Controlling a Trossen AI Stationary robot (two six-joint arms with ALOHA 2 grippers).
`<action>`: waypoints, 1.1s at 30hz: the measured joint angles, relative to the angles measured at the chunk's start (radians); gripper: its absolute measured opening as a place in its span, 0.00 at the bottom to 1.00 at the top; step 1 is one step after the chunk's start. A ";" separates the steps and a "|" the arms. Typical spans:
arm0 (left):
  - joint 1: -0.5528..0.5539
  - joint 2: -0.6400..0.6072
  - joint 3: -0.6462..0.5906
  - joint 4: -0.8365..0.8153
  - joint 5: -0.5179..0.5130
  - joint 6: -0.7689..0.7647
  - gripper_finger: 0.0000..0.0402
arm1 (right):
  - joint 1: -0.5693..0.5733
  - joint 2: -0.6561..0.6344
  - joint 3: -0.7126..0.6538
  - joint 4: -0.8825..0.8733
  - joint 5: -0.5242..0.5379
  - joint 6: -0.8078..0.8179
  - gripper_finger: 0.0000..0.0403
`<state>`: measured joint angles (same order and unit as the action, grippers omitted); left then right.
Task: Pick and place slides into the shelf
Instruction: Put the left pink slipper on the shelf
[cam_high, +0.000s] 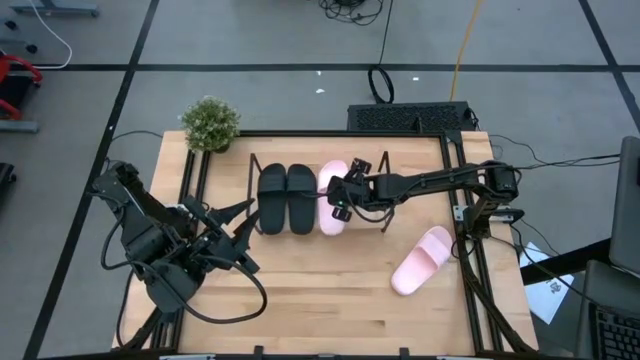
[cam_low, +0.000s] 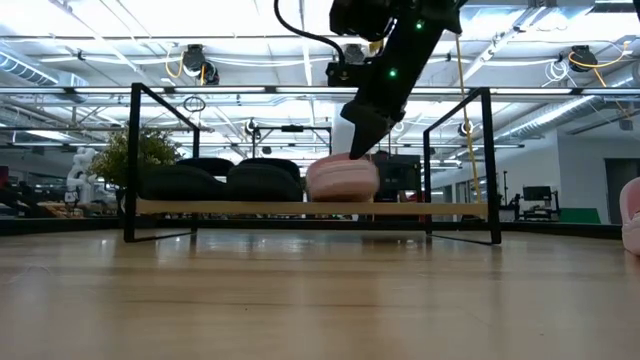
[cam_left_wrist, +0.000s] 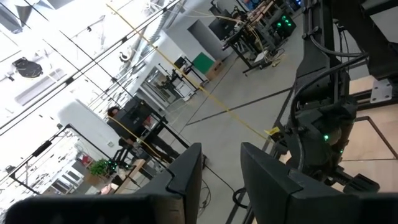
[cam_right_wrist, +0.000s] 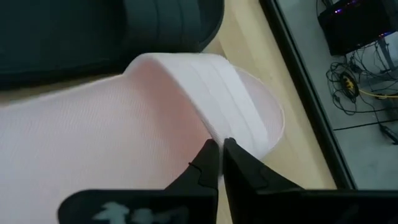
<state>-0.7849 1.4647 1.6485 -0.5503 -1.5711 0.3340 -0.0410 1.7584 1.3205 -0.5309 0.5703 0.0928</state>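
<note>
The fingers of the right gripper (cam_right_wrist: 219, 149) pinch the strap of the pink slide (cam_high: 333, 197) at frame centre; a pull-away could drag it off the shelf (cam_low: 310, 208).

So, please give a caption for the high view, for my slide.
Right gripper shut on third slide in the shelf; last pink slide waits on the table.

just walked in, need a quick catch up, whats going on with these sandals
The robot is filling the shelf with slides. Both black slides already sit in it, and the right gripper, shut on the strap, is placing a pink slide next to them. The second pink slide lies on the table to the right. The left gripper waits open at the left.
</note>
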 joint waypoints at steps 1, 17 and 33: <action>0.000 0.000 0.000 0.000 0.000 0.000 0.29 | 0.000 0.000 0.000 -0.009 0.001 -0.001 0.00; 0.000 0.000 0.000 0.001 0.000 -0.002 0.29 | 0.001 -0.001 0.000 0.003 0.004 -0.001 0.00; 0.000 0.000 0.000 0.001 0.000 -0.002 0.29 | -0.008 -0.001 0.000 0.042 0.003 0.000 0.00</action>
<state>-0.7849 1.4647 1.6485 -0.5495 -1.5711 0.3325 -0.0486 1.7576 1.3209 -0.4893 0.5736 0.0931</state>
